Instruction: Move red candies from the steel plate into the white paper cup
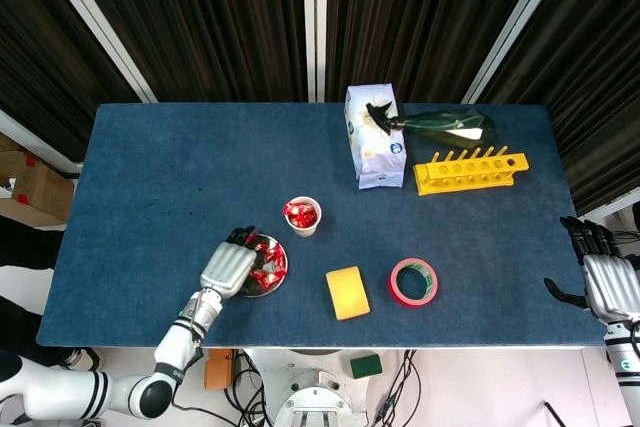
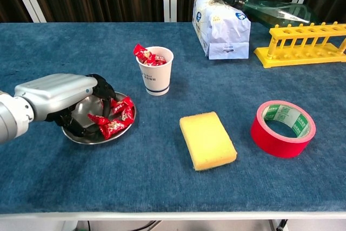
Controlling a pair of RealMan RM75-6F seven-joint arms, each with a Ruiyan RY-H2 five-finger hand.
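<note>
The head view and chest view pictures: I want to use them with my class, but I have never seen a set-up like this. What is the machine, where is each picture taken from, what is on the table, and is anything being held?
It is a robot with two arms, each ending in a hand with fingers. One picture looks down from its head, the other looks forward from its chest.

On the blue table lie a steel plate of red candies, a white paper cup already holding some candies, a yellow sponge, a roll of red tape, a tissue pack, a yellow rack and a green bottle.

The left hand is over the plate with its fingers curled down among the candies; whether it grips one cannot be seen. The right hand waits off the table's right edge, holding nothing.
</note>
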